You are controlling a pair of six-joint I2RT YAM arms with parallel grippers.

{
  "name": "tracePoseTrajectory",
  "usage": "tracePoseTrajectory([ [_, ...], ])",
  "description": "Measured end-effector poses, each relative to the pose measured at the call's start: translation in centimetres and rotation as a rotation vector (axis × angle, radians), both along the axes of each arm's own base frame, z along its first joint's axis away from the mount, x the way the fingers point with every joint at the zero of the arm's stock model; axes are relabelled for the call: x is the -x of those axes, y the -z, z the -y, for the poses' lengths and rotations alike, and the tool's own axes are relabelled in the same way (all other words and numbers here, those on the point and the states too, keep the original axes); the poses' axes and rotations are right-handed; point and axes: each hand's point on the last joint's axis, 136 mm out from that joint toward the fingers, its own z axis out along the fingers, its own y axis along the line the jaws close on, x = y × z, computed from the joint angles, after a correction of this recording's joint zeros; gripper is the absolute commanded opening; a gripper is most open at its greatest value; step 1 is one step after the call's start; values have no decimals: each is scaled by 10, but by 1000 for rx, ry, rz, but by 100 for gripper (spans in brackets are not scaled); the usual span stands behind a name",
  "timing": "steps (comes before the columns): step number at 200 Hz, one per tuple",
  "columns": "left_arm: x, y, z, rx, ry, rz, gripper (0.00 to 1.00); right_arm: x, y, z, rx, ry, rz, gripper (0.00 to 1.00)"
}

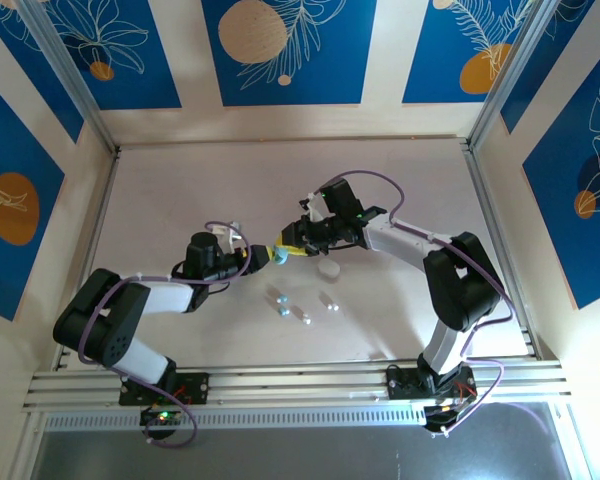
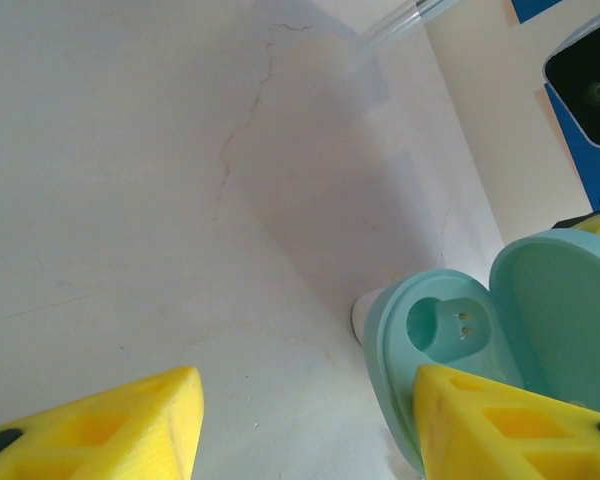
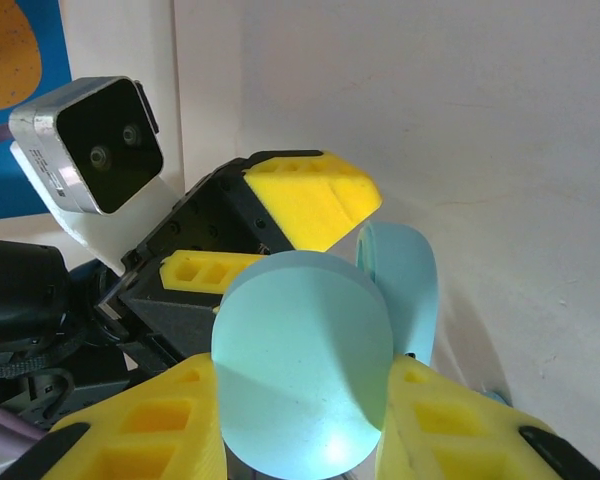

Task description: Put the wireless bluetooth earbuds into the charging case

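Reaching from the near-left base with the left arm (image 1: 140, 300): forearm low, running right toward mid-table, left gripper (image 1: 257, 258) aimed right. Fingers spread wide there, with bare table (image 1: 180, 190) between them and nothing held. In the left wrist view, overlapping the edge of the charging case (image 2: 445, 330) with one finger; cannot tell whether touching.

Reaching from the near-right base with the right arm (image 1: 455, 285): elbow raised, forearm running left, right gripper (image 1: 292, 246) aimed left, nose to nose with the other. Closed partway on the pale blue case, with one yellow finger pressed to each side.

Held off the table at mid-scene, on edge, with the lid open. Open face and a socket with two small contacts turned left toward the left gripper, rounded back turned right. Cannot tell the long axis.

Lying loose on the table just near of both grippers, the wireless bluetooth earbuds (image 1: 284, 311): pale blue to the left, white to the right, too small to read their heading. Just right of the held case, a white case (image 1: 327, 268) on the table.
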Motion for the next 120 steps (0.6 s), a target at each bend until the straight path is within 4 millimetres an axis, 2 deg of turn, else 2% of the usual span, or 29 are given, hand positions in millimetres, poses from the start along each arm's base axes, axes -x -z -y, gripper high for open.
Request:
tracePoseTrajectory([
  [90,2,-1,-6,-36,-11,0,31,-3,33,-5,17,-2,-70,31],
  [120,3,1,-7,-45,-14,-9,18,-3,39,-5,24,-4,-84,31],
])
